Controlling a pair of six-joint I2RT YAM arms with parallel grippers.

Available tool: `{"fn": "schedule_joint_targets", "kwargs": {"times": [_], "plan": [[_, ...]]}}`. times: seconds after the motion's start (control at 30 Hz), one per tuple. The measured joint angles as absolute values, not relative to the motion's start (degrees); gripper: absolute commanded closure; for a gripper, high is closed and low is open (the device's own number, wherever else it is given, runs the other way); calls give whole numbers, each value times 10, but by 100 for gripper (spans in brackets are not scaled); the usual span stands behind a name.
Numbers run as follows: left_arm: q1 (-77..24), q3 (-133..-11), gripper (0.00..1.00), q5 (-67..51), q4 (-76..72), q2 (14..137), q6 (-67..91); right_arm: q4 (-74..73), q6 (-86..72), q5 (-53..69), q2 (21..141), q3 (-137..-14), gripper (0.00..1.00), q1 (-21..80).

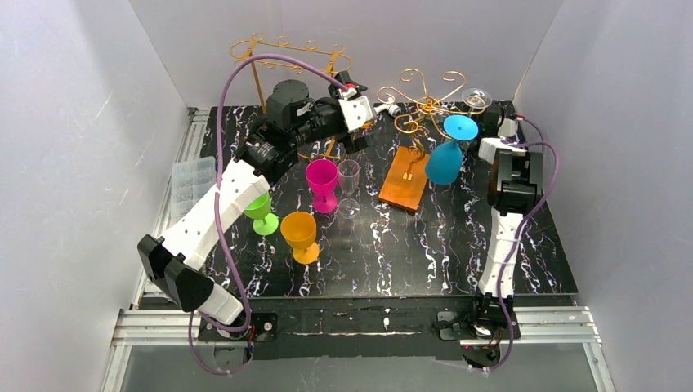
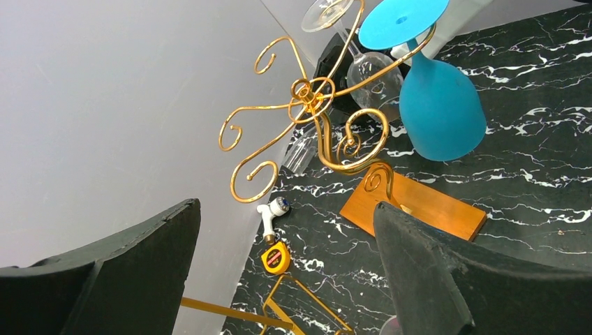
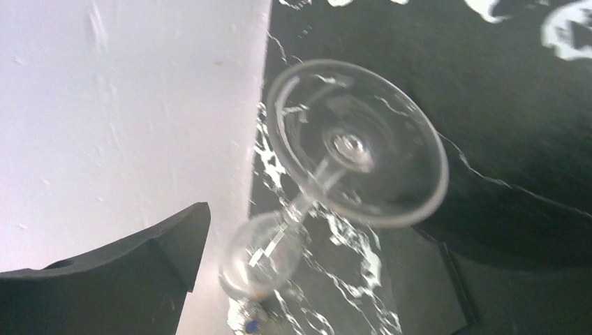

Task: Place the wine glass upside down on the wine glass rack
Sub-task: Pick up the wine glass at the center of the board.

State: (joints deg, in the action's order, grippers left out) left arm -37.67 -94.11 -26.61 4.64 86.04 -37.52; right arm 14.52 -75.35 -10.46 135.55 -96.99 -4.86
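One blue glass (image 1: 444, 163) at rack (image 1: 426, 104) edge

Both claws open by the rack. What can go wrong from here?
1. The right claw sits close beside the hung clear glass; a careless pull-out may knock it off the rack.
2. The left claw faces the rack; a bump could shake the blue glass loose.
3. The left arm passes over the green glass and may tip it.

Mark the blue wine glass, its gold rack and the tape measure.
blue wine glass (image 2: 441, 112), left wrist view, bowl.
gold rack (image 2: 419, 206), left wrist view, wooden base.
tape measure (image 2: 276, 258), left wrist view, yellow case.
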Motion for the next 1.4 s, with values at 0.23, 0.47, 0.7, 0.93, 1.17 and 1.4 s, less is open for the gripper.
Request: {"fn": "schedule_joint_targets", "kwargs": {"times": [0.23,0.47,0.7,0.93,1.17,1.4], "plan": [[-371,-941,7,-268,48,860,-375,219,-812,-107,1410,-1009,8,-53],[-370,-947,7,-268,49,867,-375,259,-841,-111,1416,-992,2,-55],[-369,-952,7,-266,54,869,-379,326,-839,-117,1416,-957,47,-56],[-369,-959,7,-264,57,869,-382,409,-875,-110,1420,-898,81,-62],[-369,-959,7,-264,61,869,-382,430,-867,-109,1415,-879,99,-64],[-369,-959,7,-264,61,869,-381,436,-825,-133,1342,-780,99,-66]]}}
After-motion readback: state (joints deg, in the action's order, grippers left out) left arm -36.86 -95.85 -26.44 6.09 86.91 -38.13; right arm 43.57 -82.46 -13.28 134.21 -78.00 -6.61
